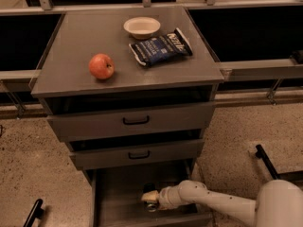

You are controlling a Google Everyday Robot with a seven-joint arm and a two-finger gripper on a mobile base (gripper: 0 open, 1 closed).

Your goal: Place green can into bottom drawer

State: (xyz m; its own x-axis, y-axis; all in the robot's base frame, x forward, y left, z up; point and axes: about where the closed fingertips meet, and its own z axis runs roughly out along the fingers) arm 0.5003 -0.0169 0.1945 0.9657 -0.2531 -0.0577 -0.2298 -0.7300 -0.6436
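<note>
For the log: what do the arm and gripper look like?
The arm is smooth, white and tubular, widening into a bulky rounded housing at the lower right. No cables or markings show on it. The gripper, inside the bottom drawer, looks pale cream.

Cabinet top (71, 51) carries apple (101, 66), bowl (141, 27) and chip bag (161, 48); the pincer (149, 200) sits in the bottom drawer (118, 188).

Speckled beige terrazzo floor (28, 160); grey three-drawer cabinet (71, 56) before dark recessed panels (23, 41) and pale metal rails (258, 69); dim warm light; white gripper (150, 200) low at cabinet's foot.
</note>
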